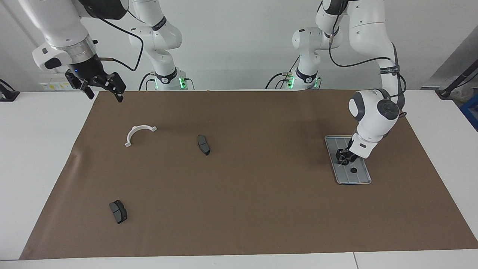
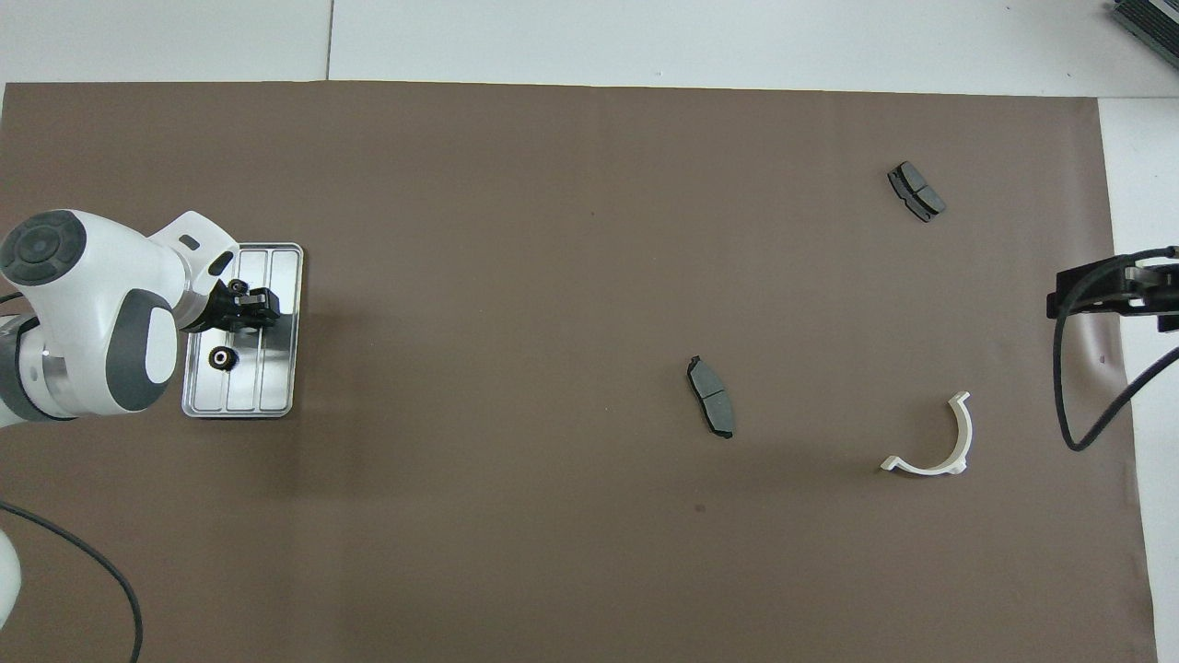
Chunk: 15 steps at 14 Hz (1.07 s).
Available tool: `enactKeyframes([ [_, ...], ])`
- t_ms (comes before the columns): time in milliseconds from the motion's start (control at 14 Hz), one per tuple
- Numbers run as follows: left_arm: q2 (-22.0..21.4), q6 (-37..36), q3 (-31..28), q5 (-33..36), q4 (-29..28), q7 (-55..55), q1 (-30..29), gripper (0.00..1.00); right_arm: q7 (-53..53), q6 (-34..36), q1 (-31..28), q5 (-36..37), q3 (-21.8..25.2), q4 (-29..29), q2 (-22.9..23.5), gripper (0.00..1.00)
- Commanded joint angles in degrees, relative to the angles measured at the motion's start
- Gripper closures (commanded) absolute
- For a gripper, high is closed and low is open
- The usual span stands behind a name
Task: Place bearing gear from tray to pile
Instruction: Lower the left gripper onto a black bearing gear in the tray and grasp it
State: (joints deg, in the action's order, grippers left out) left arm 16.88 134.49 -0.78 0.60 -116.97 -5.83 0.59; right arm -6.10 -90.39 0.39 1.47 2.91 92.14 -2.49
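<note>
The silver-grey ridged tray (image 1: pixel 359 179) lies at the left arm's end of the brown mat and also shows in the overhead view (image 2: pixel 276 368). A small black bearing gear (image 1: pixel 353 170) lies on it; the overhead view shows a gear (image 2: pixel 220 358) on the tray too. My left gripper (image 1: pixel 344 158) hangs low over the tray (image 2: pixel 249 308). A dark round part shows at its tip, and I cannot tell whether it is held. The pile is a white half-ring bracket (image 1: pixel 135 130) and two dark brake pads (image 1: pixel 203 144) (image 1: pixel 118 211). My right gripper (image 1: pixel 105 98) waits raised and open, empty.
A brown mat (image 1: pixel 261 209) covers most of the white table. The bracket (image 2: pixel 966 433) and the pads (image 2: pixel 710 397) (image 2: pixel 916 191) are scattered at the right arm's end. The right gripper (image 2: pixel 1068 295) hangs over the mat's edge there, with a black cable (image 2: pixel 1068 405) looping from it.
</note>
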Motion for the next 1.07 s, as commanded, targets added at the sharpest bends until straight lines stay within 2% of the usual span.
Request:
enactKeyframes([
  [0, -1.23, 1.65, -0.10, 0.37, -2.65, -2.07, 0.46, 0.46, 1.88, -1.37, -0.66, -0.50, -0.27, 1.73, -0.93, 0.00],
  [356, -1.76, 1.66, -0.10, 0.37, -4.14, -1.99, 0.55, 0.64, 3.03, -1.45, -0.39, -0.76, -0.27, 2.08, -0.94, 0.00],
  [641, -1.85, 0.43, -0.19, 0.37, -3.62, -1.90, 0.64, 0.87, 3.47, -5.74, 1.10, -0.77, -0.36, 5.06, -0.76, 0.00],
  [783, -1.50, -3.94, -0.10, 0.37, 0.66, -2.25, 1.95, 0.92, 3.03, -9.09, 2.59, -0.77, -0.36, 6.12, 0.29, 0.00],
  [926, -0.97, -11.23, 0.25, 0.46, 7.42, -6.35, 3.44, 0.92, 2.33, -11.54, 3.56, -0.94, -0.36, 6.04, 2.74, 0.00],
  [997, -0.97, -13.61, 0.17, 0.46, 9.54, -10.47, 6.41, 0.91, 1.37, -13.13, 4.26, -0.94, -0.36, 5.95, 4.06, 0.00],
])
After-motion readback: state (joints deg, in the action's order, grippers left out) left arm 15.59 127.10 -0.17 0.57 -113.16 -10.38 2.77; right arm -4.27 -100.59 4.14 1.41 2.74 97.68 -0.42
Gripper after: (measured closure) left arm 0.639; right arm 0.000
